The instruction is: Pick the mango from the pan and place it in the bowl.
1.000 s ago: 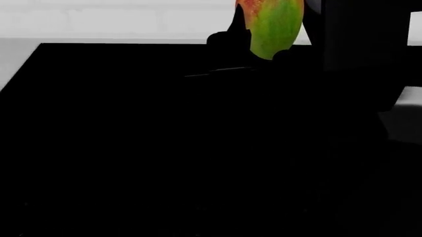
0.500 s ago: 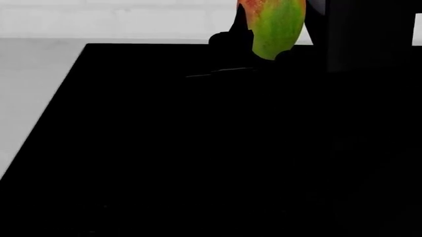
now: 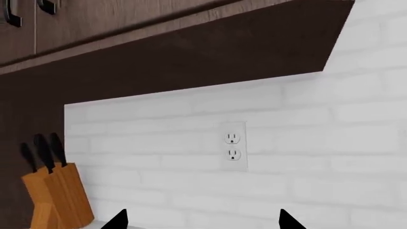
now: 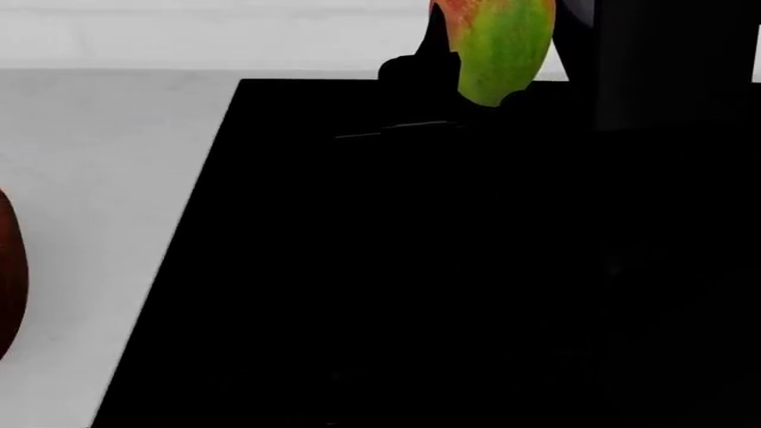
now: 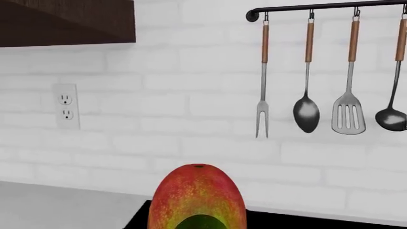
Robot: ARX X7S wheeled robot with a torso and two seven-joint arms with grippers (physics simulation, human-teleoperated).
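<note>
The mango [image 4: 500, 49], green with a red-orange side, hangs upright at the top of the head view, above the black cooktop [image 4: 416, 267]. My right gripper [image 4: 478, 86] is shut on it, dark fingers [image 4: 416, 71] on either side. In the right wrist view the mango [image 5: 197, 200] shows at the bottom centre. A sliver of the reddish-brown bowl [image 4: 7, 267] shows at the left edge on the white counter. The pan cannot be made out against the black surface. My left gripper [image 3: 202, 224] is open and empty, facing the brick wall.
A white counter [image 4: 107, 152] lies left of the cooktop. The left wrist view shows a knife block [image 3: 54, 195], a wall outlet [image 3: 233, 145] and a dark cabinet above. The right wrist view shows a utensil rail [image 5: 318, 7] with a fork, spoon, spatula and ladle.
The head view has shifted left: the cooktop's left edge has slid right, more white counter shows and the bowl's edge has come in at the left. The mango stays held at the top.
</note>
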